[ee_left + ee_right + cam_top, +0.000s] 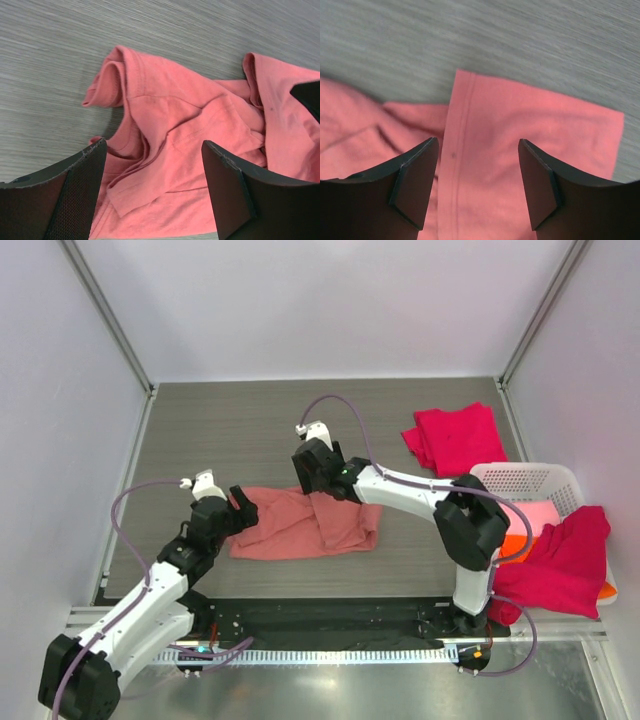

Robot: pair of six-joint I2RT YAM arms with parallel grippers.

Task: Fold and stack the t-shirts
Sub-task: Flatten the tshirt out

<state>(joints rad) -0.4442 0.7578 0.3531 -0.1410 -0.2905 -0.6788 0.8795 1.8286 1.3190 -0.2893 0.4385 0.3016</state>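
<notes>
Overhead alone shows basket [530,478] and crimson t-shirt [455,438], left fingers [75,195], right fingers [415,185] wide above salmon-pink t-shirt [190,125].

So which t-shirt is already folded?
The crimson t-shirt lying flat beyond the basket; the salmon t-shirt is rumpled, and the second crimson t-shirt hangs over the basket's rim.

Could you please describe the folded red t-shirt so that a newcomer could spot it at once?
On the grey table, look to the far right, just beyond the white basket. The folded crimson t-shirt lies flat on the tabletop there, whereas the other crimson t-shirt hangs crumpled over the basket's near edge.
</notes>
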